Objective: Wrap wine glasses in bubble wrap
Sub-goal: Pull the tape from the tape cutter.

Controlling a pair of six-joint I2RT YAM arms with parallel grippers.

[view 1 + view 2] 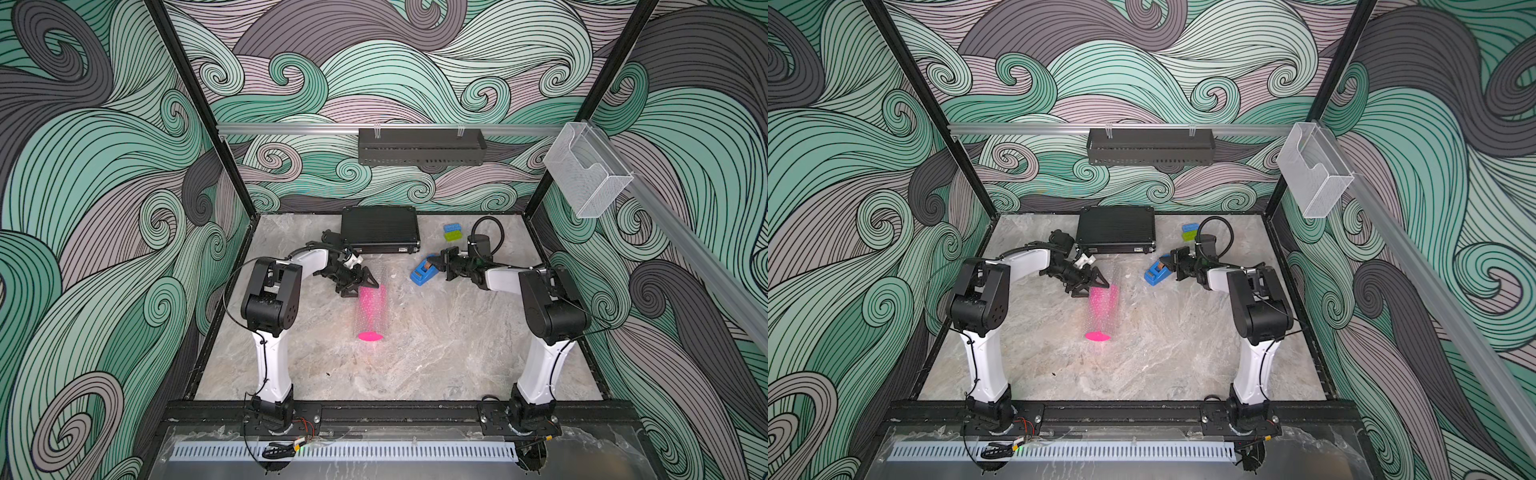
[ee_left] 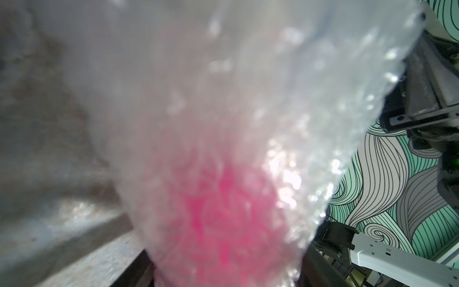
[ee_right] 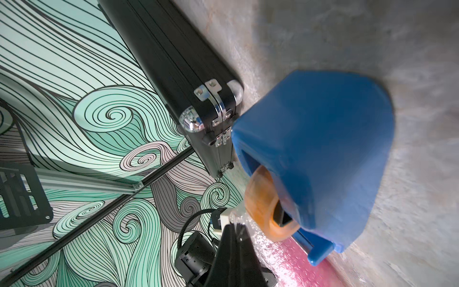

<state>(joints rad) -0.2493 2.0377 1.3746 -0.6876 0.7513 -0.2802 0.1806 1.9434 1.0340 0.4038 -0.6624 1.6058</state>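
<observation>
In a top view the goblet [image 1: 369, 320] lies centred on the surface [image 1: 436, 357], rolled in bubble wrap [image 1: 380, 286]. The left fingers [image 1: 371, 283] are spread at its far end (clamping? unclear). Left wrist: wrap, pink behind. Right wrist: dispenser [image 3: 323, 149] close. The closed right fingers [image 1: 435, 262] should pull tape [image 3: 260, 198] slowly.

This is a robotics lab test cell, not a lived-in room. A grey marble-patterned tabletop [image 1: 415, 365] is boxed in by black metal frame posts [image 1: 197, 104] and flat wall panels printed with swirling teal, mint and grey waves [image 1: 374, 62]. Two white-and-black jointed robot arms, the left arm [image 1: 272, 365] and the right arm [image 1: 540, 365], are bolted to a black mounting rail [image 1: 395, 411] along the front edge, above a pale slotted cable duct [image 1: 374, 451]. A silver aluminium rail [image 1: 291, 129] on the back wall carries a black perforated metal tray [image 1: 419, 147], and a clear plastic bin [image 1: 590, 174] hangs at the right side.
</observation>
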